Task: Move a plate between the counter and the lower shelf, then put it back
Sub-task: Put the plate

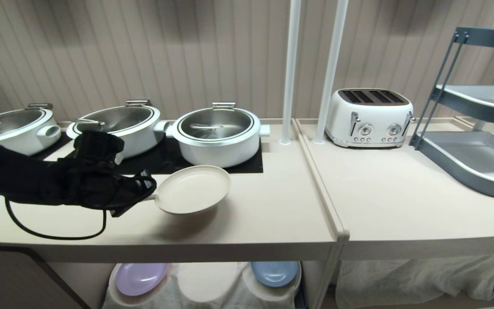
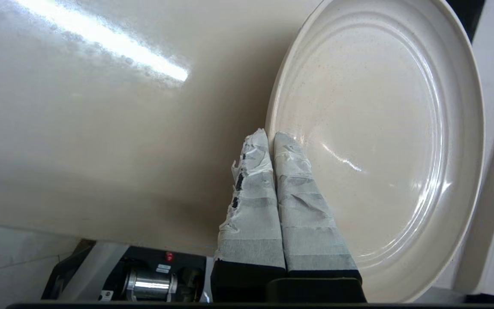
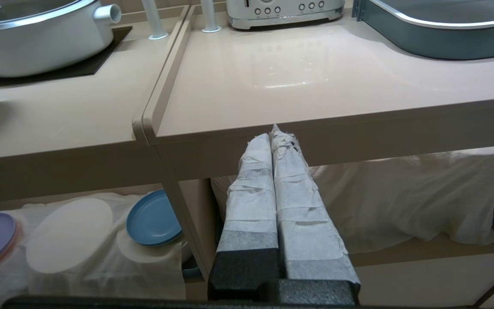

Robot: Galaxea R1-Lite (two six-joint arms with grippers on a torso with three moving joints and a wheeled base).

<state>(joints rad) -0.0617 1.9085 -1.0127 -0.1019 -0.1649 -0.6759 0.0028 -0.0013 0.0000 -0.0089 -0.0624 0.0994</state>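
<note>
My left gripper [image 1: 150,196] is clenched on the rim of the cream plate [image 1: 193,189], pinching its edge at the plate's 9 o'clock in the head view. In the left wrist view the taped fingers [image 2: 298,193] sit pressed together, one over the plate's inner face, the other behind the rim. The plate is tilted, far edge raised, with a soft shadow on the counter [image 1: 247,214] beneath it; I cannot tell whether its near edge touches the worktop.

Edges: the black hob panel [image 1: 247,165] ends just past the plate at 12 o'clock, and the nearest white lidded pot [image 1: 217,135] stands there, close to the plate's far rim. Toward 3 o'clock lies bare worktop up to the raised dividing ridge [image 1: 320,180]. Toward 6 o'clock there is bare worktop up to the thick front edge.

Below the front edge, the lower shelf [image 1: 204,283] shows white cloth over round mounds, a lilac plate [image 1: 140,278] at 7 o'clock and a blue plate [image 1: 275,272] at 5 o'clock; the middle mound between them is uncovered.

My right gripper [image 3: 272,137] hangs pressed shut, holding nothing, in front of the counter's front edge, with the toaster [image 1: 369,118] and the grey-blue tray rack [image 1: 474,128] beyond.
</note>
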